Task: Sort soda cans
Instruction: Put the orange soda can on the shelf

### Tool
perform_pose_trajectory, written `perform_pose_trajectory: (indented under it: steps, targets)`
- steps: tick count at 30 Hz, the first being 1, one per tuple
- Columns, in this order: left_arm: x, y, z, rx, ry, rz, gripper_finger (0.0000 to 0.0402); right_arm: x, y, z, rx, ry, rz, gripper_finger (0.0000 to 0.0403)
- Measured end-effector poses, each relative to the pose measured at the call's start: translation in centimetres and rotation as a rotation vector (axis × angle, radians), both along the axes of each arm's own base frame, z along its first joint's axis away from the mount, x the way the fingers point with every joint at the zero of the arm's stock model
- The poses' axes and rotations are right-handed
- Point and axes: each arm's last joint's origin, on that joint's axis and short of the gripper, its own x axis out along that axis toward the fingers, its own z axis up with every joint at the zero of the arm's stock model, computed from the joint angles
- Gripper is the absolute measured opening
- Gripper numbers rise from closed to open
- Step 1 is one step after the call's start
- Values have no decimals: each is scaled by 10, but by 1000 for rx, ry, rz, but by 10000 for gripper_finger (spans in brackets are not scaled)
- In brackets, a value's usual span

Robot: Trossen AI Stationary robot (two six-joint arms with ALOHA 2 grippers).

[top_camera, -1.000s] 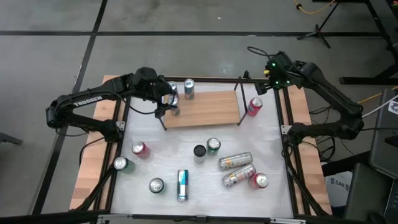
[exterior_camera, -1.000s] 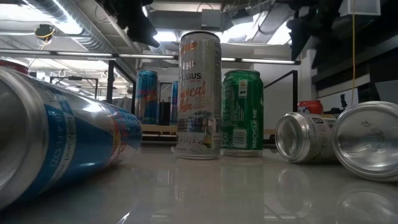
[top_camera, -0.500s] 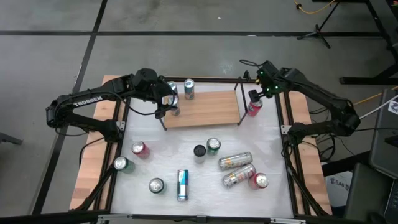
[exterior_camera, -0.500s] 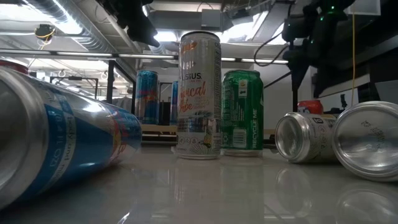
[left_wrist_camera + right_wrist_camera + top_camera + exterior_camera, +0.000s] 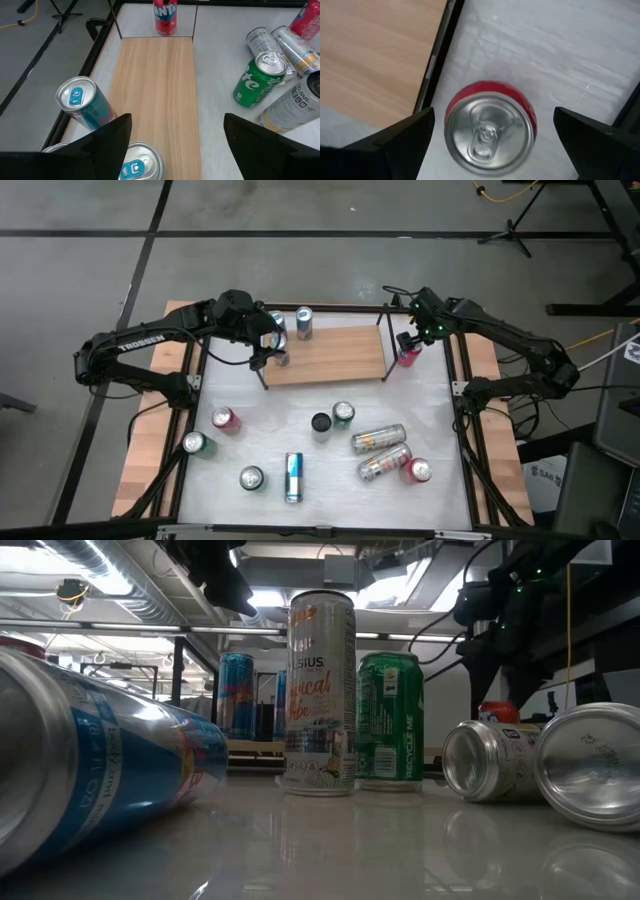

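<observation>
A white table (image 5: pixel 300 405) is seen from above, with a wooden shelf (image 5: pixel 325 354) at its far side and grey floor around it; the right gripper (image 5: pixel 408 343) is spread wide and poised directly over an upright red can (image 5: pixel 407 356) just beside the shelf's right end, with no contact visible; its arm is bent in from the right edge; the left gripper (image 5: pixel 268 352) is held well open over a blue can (image 5: pixel 137 162) on the shelf's left end, nothing gripped, a second blue can (image 5: pixel 304 323) near it; other cans, upright and lying, are scattered on the near half of the table.
</observation>
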Motion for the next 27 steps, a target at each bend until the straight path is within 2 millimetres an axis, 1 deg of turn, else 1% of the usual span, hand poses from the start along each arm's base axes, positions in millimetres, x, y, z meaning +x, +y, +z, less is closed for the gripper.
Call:
perform_pose_trajectory:
  steps: [14,22,24,27]
  targets:
    - [0,0,0,0,0,0,306,0,0,-2,4,5,1,399]
    - [0,0,0,0,1,0,306,5,-5,-12,42,50,0,398]
    - [0,0,0,0,1,0,306,5,-5,-13,45,51,1,392]
    - [0,0,0,0,1,0,306,5,-5,-13,44,52,0,368]
